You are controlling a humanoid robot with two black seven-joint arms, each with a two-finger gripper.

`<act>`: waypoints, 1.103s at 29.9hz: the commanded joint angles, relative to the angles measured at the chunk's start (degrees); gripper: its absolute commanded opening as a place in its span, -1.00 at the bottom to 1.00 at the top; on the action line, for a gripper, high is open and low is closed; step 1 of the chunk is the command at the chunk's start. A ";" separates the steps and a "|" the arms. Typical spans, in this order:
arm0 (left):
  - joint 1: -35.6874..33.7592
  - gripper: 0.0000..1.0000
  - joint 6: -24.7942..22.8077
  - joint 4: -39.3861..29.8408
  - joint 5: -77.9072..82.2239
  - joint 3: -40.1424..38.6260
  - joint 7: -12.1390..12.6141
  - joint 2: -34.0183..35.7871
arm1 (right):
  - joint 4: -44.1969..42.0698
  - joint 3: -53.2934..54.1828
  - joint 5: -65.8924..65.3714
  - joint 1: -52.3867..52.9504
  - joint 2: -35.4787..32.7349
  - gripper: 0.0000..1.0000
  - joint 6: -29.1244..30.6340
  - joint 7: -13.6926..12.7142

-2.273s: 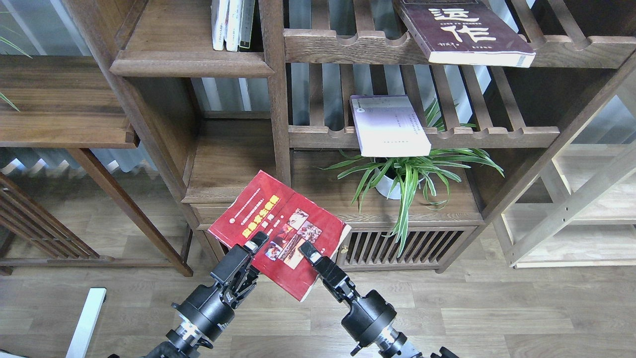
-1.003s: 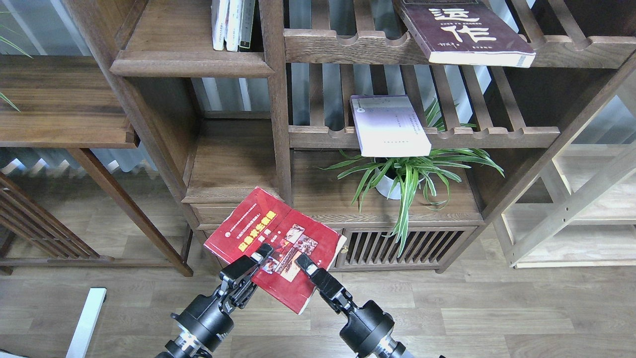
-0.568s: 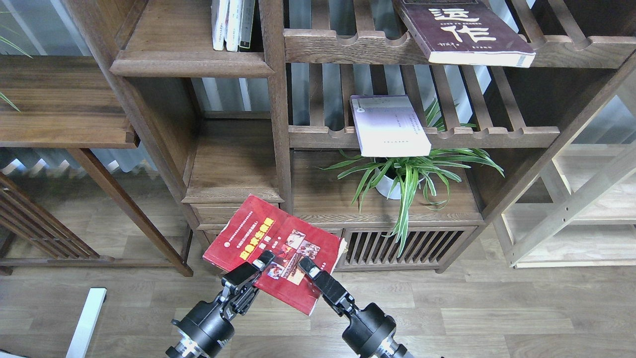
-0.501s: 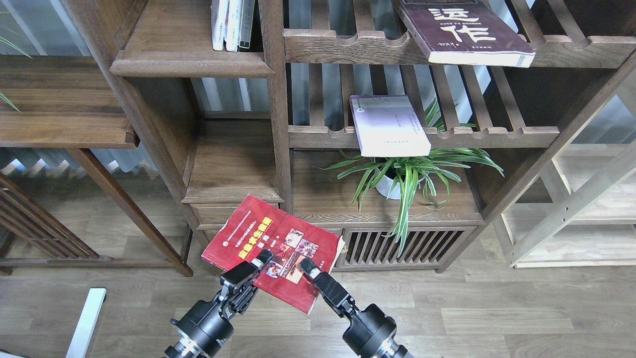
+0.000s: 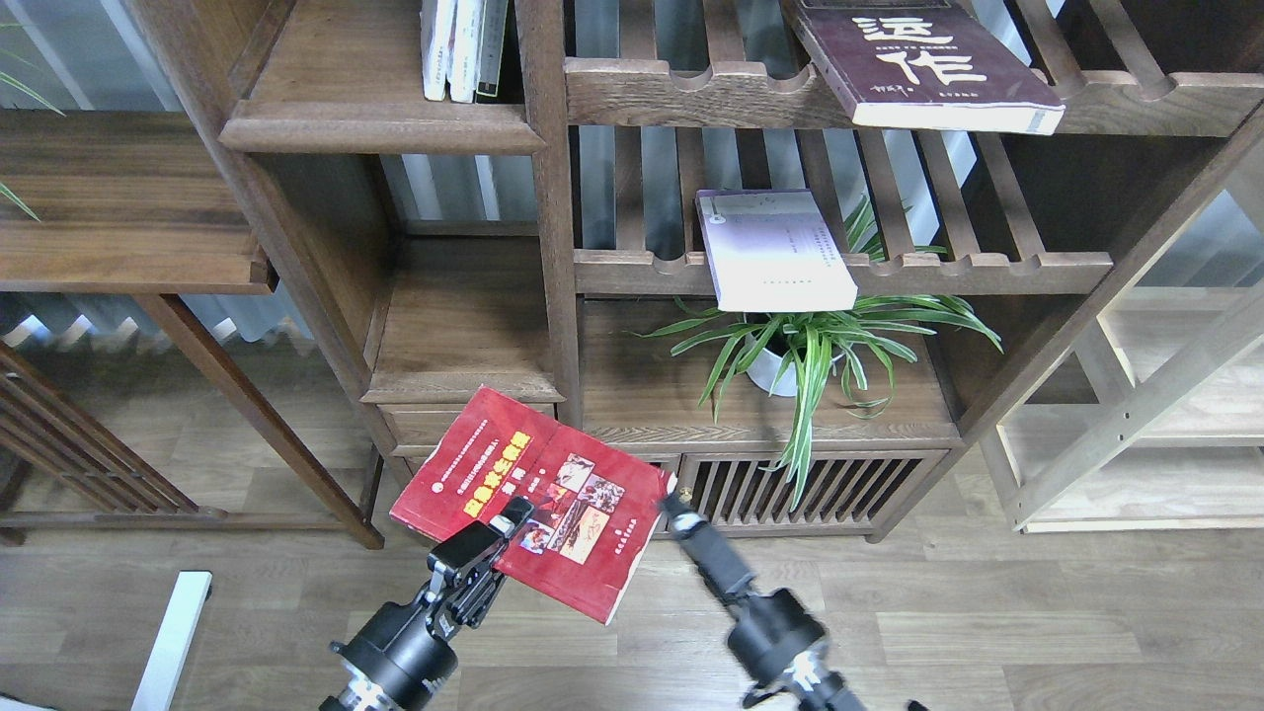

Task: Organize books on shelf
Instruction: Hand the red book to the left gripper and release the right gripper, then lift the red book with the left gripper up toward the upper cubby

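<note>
**Mara:** Dark walnut-coloured shelving fills the wall above a pale plank floor. What does the robot have?

**Jon:** The bright red paperback with the yellow title and photo collage [image 5: 533, 499]. It hangs tilted in front of the lowest cabinet, resting on nothing. The left gripper [image 5: 506, 521] is pinched on its near edge. The right gripper [image 5: 671, 506] is by the book's right-hand corner, seen lengthwise and dark; it is moving quickly down and away, and I cannot tell whether it is touching the cover.

**Mara:** And the others?

**Jon:** The dark maroon paperback with large white characters [image 5: 918, 61] overhangs the top slatted rack [image 5: 691, 94]; the pale lavender-white paperback [image 5: 775, 249] overhangs the lower one. The solid dark-brown board with the rounded moulded lip [image 5: 380, 118] already carries a few upright volumes [image 5: 462, 47].

**Mara:** What worries you?

**Jon:** One pinch near an edge on a floppy, glossy cover. I judge the free side may sag or swivel in the jaws, and the smooth laminate could slip out onto the floor. Lifting it towards the board, a drooping corner might catch the hard moulded lip or the square post.

**Mara:** And the plant?

**Jon:** The spider plant in its white pot [image 5: 805, 346] has thin trailing leaves just right of the book; a wide swing could snag them.
</note>
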 commanded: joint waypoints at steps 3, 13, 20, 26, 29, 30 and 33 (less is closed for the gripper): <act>0.21 -0.96 0.00 -0.11 0.26 -3.14 -0.14 1.23 | -10.30 3.09 0.79 0.71 0.02 0.99 0.00 -0.03; 0.64 -0.98 0.00 -3.61 6.40 -8.15 -0.05 2.20 | -12.41 3.44 2.55 1.94 0.02 0.99 0.00 -0.03; 2.49 -0.98 0.00 -10.65 10.18 -11.05 0.03 2.29 | -12.76 3.53 3.69 2.47 0.02 0.99 0.00 0.06; 3.63 -0.98 0.00 -14.34 17.12 -14.92 0.47 2.63 | -12.06 3.36 7.82 2.82 0.02 0.99 0.00 -0.46; 3.81 -0.97 0.00 -16.63 19.15 -17.28 1.87 3.60 | -12.50 2.83 8.08 5.36 -3.47 0.99 0.00 -0.73; 3.72 -0.98 0.00 -17.50 19.50 -18.42 2.49 3.78 | -12.59 2.83 8.52 6.15 -5.23 0.99 0.00 -0.73; 3.72 -0.98 0.00 -19.00 19.68 -20.97 3.90 4.04 | -12.59 2.48 12.64 6.60 -6.13 0.99 0.00 -0.73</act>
